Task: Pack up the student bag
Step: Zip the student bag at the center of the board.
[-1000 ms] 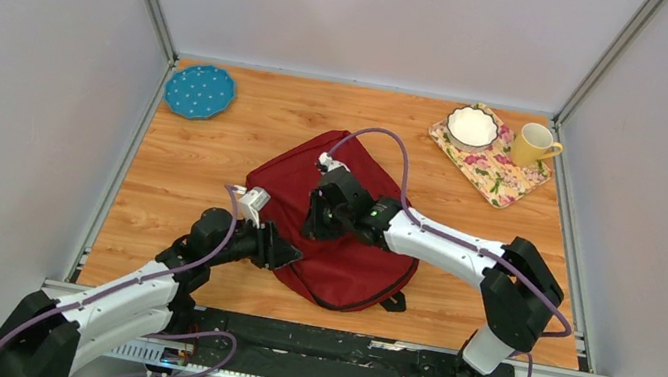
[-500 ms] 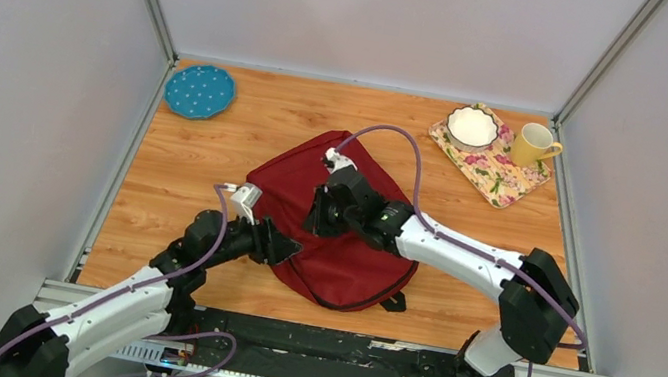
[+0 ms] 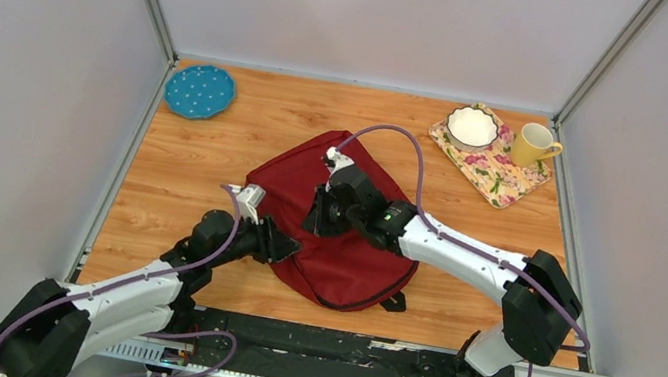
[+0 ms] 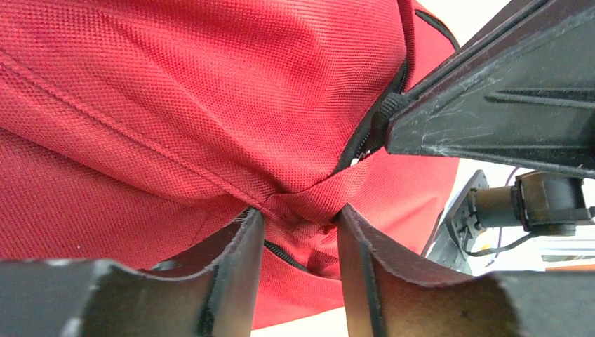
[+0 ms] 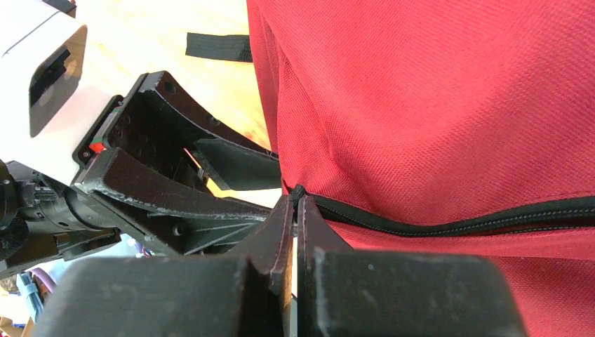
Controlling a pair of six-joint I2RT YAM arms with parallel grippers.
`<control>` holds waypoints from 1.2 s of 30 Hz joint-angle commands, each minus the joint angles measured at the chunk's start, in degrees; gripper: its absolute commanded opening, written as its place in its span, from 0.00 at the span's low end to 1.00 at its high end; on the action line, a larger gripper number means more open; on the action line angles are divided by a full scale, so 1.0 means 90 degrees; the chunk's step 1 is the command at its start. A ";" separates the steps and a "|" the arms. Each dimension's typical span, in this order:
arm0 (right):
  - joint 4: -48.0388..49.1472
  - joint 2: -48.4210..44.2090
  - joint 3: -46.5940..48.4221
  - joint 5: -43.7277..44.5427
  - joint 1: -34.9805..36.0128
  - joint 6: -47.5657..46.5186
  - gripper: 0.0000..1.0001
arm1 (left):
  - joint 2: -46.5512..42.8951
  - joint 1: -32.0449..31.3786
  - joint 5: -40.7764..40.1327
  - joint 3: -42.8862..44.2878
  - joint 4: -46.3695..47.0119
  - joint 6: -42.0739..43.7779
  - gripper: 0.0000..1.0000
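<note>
Red fabric fills both wrist views. The bag lies flat at the middle of the table, its long axis slanting from far left to near right, and both arms meet at its near-left edge. Your right gripper has its jaws pressed together at the very end of the zip, apparently on the pull, though the pull itself is too small to make out. From those tips the zip runs off to the right in the right wrist view, along the bag's side. Your left gripper sits just beside it, jaws about half apart with a bunched fold of cloth wedged between them. The creases drawing into the gap suggest a real pinch. Mind this relation: the left anchors the cloth next to the zip's end, so the right arm, nearer the zip, should pull along the zip's line, away from the left jaws. Pull across it and the cloth would likely bunch and jam the slider.
</note>
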 commanded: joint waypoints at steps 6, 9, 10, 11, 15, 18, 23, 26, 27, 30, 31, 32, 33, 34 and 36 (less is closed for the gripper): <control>0.0397 -0.0231 -0.0122 -0.0043 -0.0032 0.0053 0.00 | 0.0252 0.0006 0.0098 -0.0005 0.0878 -0.0109 0.00; 0.0358 -0.0261 -0.0103 0.0045 -0.0071 0.0033 0.00 | 0.0125 0.0006 0.0099 -0.0064 0.0839 -0.0051 0.00; 0.0339 -0.0280 -0.0093 0.0064 -0.0081 0.0033 0.00 | 0.0086 0.0006 0.0089 -0.0103 0.0809 -0.0002 0.00; 0.0319 -0.0290 -0.0064 0.0094 -0.0100 0.0033 0.00 | 0.0018 0.0006 0.0060 -0.0113 0.0664 0.0027 0.00; 0.0124 -0.0349 0.0024 0.0347 -0.0392 0.0033 0.00 | -0.0498 0.0006 -0.0048 -0.0113 0.0078 0.0261 0.00; 0.0085 -0.0398 0.0005 0.0397 -0.0675 0.0014 0.00 | -0.0957 0.0006 -0.0223 -0.0122 -0.0644 0.0467 0.00; -0.0081 -0.0505 -0.0102 0.0387 -0.0969 -0.0103 0.00 | -0.1652 0.0006 -0.0555 -0.0269 -0.1426 0.0633 0.00; -0.0111 -0.0632 -0.0229 0.0465 -0.1038 -0.0171 0.00 | -0.1926 0.0016 -0.0672 -0.0279 -0.1748 0.0682 0.00; -0.0140 -0.0680 -0.0239 0.0465 -0.1058 -0.0191 0.00 | -0.1994 0.0016 -0.0712 -0.0269 -0.1856 0.0691 0.00; -0.0286 -0.0720 -0.0278 0.0709 -0.1214 -0.0260 0.00 | -0.2140 0.0016 -0.0829 -0.0201 -0.2120 0.0711 0.00; -0.0287 -0.0778 -0.0327 0.0699 -0.1253 -0.0289 0.00 | -0.2189 0.0016 -0.0858 -0.0191 -0.2169 0.0711 0.00; -0.0296 -0.0817 -0.0366 0.0719 -0.1321 -0.0318 0.00 | -0.2257 0.0016 -0.0907 -0.0172 -0.2257 0.0730 0.00; -0.0296 -0.0837 -0.0395 0.0748 -0.1370 -0.0328 0.00 | -0.2297 0.0016 -0.0946 -0.0142 -0.2315 0.0740 0.00; -0.0316 -0.0905 -0.0424 0.0758 -0.1409 -0.0328 0.00 | -0.2326 0.0016 -0.0966 -0.0084 -0.2364 0.0798 0.00; -0.0306 -0.0954 -0.0522 0.0709 -0.1545 -0.0328 0.00 | -0.2346 0.0016 -0.1024 -0.0006 -0.2530 0.0848 0.00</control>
